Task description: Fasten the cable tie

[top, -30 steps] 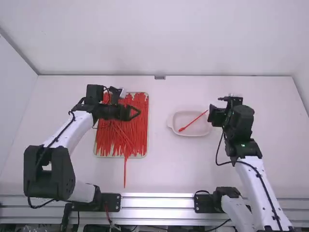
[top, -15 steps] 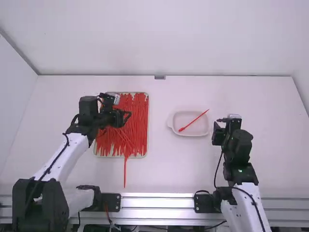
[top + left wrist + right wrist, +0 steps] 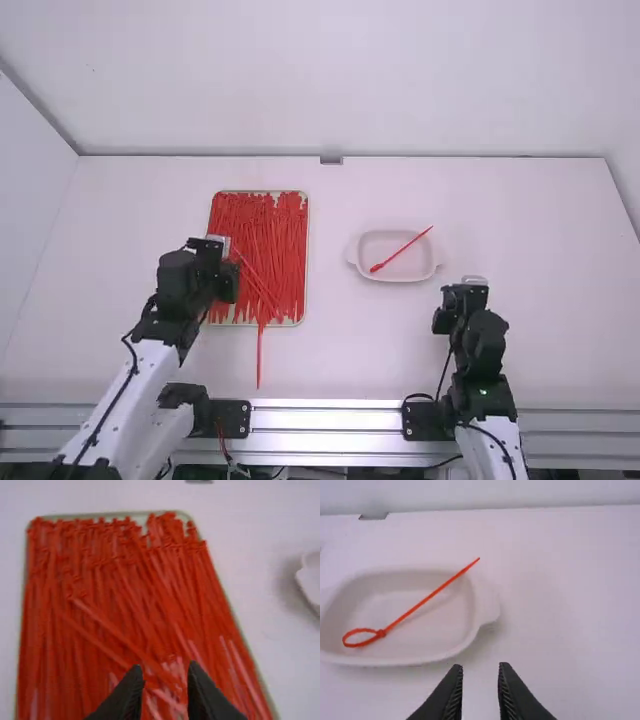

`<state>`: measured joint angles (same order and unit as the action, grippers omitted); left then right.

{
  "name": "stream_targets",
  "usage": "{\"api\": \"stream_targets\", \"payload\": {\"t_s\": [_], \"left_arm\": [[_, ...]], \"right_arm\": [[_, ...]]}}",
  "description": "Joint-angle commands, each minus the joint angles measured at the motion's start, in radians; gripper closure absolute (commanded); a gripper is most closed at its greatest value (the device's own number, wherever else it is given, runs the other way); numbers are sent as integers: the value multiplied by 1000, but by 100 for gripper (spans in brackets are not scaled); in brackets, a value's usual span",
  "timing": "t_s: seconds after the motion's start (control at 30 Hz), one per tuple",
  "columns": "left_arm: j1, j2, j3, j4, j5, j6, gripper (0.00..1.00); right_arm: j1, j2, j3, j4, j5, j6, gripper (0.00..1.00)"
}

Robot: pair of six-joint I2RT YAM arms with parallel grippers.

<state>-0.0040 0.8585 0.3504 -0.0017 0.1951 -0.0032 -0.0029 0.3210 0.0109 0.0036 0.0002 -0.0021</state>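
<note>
White tabletop before us holds a tray [image 3: 304, 300] of red cable ties [image 3: 262, 250] at left and a looped tie [image 3: 398, 251] in the dish [image 3: 430, 268] at right, light, springy, slippery, we judge, best pinched near the head, while the left gripper [image 3: 161, 690] and right gripper [image 3: 476, 690] hover slightly parted, empty.

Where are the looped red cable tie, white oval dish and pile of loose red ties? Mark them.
Looped red cable tie [image 3: 430, 596]: right wrist view, mid-tail.
White oval dish [image 3: 487, 612]: right wrist view, handle.
Pile of loose red ties [image 3: 115, 595]: left wrist view, middle.
</note>
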Motion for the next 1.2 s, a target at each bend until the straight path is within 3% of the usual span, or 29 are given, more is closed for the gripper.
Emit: {"api": "stream_targets", "payload": {"t_s": [0.0,0.23,0.5,0.73,1.17], "left_arm": [[4,-62,-56,2,-113,3,85],[4,-206,-200,2,-195,3,99],[4,-351,-344,2,-195,3,100],[4,-471,-350,2,-195,3,100],[4,-659,-350,2,-195,3,100]], "right_arm": [[3,-50,-11,-4,0,2,87],[3,-152,-11,-4,0,2,98],[3,-246,-11,-4,0,2,100],[3,-319,-11,-4,0,2,100],[3,-321,-11,-4,0,2,100]]}}
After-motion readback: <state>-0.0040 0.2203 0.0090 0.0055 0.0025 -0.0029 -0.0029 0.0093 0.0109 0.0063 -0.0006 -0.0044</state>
